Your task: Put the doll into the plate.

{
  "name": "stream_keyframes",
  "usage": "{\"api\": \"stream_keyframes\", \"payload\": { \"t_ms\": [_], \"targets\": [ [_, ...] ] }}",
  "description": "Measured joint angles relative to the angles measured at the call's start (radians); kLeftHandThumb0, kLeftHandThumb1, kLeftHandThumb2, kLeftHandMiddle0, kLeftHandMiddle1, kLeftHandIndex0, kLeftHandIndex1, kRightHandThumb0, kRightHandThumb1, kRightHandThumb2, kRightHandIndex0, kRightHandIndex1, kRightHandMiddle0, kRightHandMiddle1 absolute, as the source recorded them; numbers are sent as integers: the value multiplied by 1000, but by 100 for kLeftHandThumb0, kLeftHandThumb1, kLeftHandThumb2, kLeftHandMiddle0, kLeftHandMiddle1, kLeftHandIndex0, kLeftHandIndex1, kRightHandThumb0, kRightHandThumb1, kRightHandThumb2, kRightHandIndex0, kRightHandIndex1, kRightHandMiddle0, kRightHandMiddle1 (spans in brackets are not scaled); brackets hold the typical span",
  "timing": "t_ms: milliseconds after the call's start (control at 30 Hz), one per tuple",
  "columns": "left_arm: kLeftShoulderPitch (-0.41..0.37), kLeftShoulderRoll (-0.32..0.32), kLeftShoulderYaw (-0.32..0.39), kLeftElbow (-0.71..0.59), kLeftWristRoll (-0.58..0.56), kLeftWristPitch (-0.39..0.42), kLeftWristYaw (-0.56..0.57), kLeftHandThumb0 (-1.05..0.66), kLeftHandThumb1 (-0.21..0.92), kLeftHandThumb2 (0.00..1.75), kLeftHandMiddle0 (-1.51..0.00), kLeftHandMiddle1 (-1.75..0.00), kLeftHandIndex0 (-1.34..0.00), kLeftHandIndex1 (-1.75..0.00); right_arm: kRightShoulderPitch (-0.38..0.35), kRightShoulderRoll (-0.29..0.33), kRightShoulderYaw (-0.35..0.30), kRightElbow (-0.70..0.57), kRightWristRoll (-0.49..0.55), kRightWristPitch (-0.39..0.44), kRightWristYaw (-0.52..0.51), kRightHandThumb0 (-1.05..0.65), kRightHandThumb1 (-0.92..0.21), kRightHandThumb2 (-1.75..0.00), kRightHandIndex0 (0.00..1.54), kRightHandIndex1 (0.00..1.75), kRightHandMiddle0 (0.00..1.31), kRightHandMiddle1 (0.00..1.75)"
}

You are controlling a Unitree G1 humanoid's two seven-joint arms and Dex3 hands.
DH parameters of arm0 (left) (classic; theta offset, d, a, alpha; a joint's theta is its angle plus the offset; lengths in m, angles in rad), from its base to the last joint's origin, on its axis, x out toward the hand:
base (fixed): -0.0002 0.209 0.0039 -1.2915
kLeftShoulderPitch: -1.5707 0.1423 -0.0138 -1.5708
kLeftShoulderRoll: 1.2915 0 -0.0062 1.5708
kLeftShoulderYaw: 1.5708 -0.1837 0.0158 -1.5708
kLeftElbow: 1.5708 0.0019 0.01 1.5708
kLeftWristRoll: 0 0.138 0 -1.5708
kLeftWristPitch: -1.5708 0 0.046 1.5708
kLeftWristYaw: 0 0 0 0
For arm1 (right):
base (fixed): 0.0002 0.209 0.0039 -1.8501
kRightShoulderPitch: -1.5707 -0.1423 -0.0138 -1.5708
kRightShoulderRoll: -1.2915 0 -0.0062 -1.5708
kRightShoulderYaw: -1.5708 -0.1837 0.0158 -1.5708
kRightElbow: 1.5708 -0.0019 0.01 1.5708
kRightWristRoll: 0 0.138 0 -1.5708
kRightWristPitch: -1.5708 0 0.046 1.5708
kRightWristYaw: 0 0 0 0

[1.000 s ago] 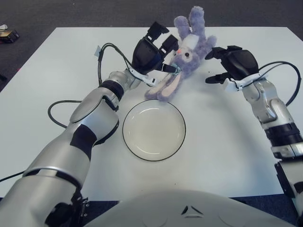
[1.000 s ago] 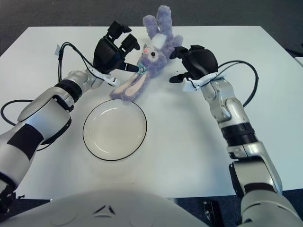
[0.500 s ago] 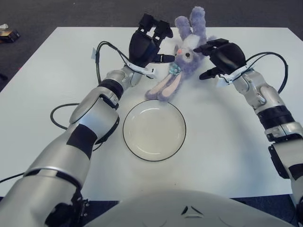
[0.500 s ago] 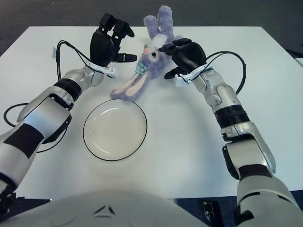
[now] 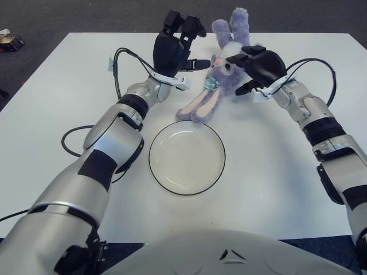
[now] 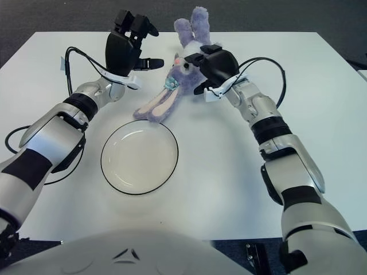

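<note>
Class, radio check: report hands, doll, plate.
Left hand open, beside doll. Right hand open, at doll head. Doll on table, outside plate. Nothing blocking.

A white table filled most of the view, its far edge meeting a dark grey carpeted floor. On that floor, at the upper left corner of the left eye view, lay a small dark object with a yellowish patch, cut off by the frame edge and too small to name, perhaps a box or a tool of some kind.
</note>
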Motion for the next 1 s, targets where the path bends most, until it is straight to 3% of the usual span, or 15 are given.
{"api": "stream_keyframes", "payload": {
  "t_ms": [100,267,700,1000],
  "targets": [
    [4,29,45,-23,-66,-29,-140,-26,92,51,-19,-119,-16,-174,-14,15,7,20,0,0,0,-60,-81,0,28,0,39,1],
    [31,80,123,-75,-169,-61,-329,-33,92,51,-20,-101,-19,-174,-35,32,21,58,0,0,0,-61,-80,0,28,0,39,1],
    [145,115,214,-121,-243,-57,-434,-35,92,50,-20,-101,-20,-173,-104,92,73,190,-1,2,-4,-60,-79,0,27,0,37,0],
    [156,102,272,-138,-293,-40,-492,-35,92,50,-19,-106,-20,-173,-148,115,119,256,-6,1,-14,-60,-79,0,26,0,36,0]
  ]
}}
